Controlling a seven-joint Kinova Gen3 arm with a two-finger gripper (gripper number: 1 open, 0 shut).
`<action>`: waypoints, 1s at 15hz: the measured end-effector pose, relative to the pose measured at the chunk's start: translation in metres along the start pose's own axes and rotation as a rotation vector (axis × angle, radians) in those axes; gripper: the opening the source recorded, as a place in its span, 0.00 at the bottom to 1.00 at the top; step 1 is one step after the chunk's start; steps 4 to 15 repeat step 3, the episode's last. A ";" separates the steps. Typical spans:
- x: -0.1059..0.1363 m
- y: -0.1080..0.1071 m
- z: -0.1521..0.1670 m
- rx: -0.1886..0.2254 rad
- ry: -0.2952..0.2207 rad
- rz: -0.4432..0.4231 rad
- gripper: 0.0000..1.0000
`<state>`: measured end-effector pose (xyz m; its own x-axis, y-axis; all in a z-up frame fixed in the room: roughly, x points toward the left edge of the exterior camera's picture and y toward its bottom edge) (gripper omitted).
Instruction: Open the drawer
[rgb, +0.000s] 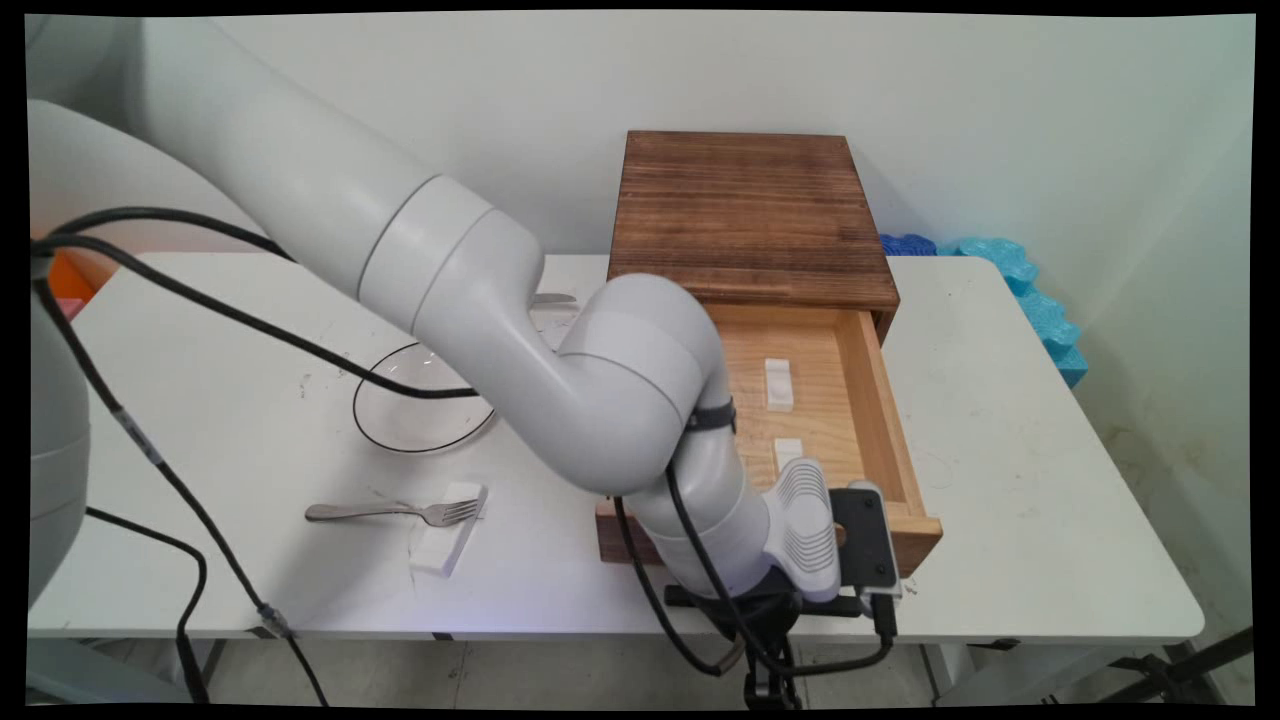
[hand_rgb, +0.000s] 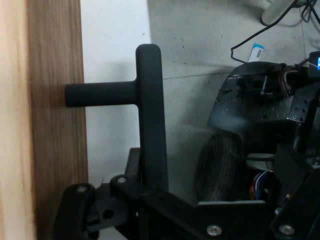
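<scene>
Looking down, we see the white surface (rgb: 1000, 420) carrying a wooden box (rgb: 750, 210) whose drawer (rgb: 880, 400) is pulled out toward the pincer (rgb: 770, 610). The pincer sits at the drawer's front, around its black handle (hand_rgb: 150, 110); the pincer is fully open. Off beside it lie a glass bowl (rgb: 400, 420) and a fork (rgb: 390, 512).

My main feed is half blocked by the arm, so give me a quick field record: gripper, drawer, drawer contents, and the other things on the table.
gripper: at the black T-shaped handle; fully open
drawer: pulled out of the wooden box
drawer contents: two small white blocks
table: glass bowl; fork, its tines on a white block
</scene>
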<state>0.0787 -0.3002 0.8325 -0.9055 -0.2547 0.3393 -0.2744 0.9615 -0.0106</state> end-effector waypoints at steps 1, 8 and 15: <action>0.000 0.001 0.000 0.002 0.001 0.001 1.00; -0.002 0.005 -0.001 0.009 0.001 0.005 1.00; -0.002 0.005 -0.001 0.009 0.001 0.005 1.00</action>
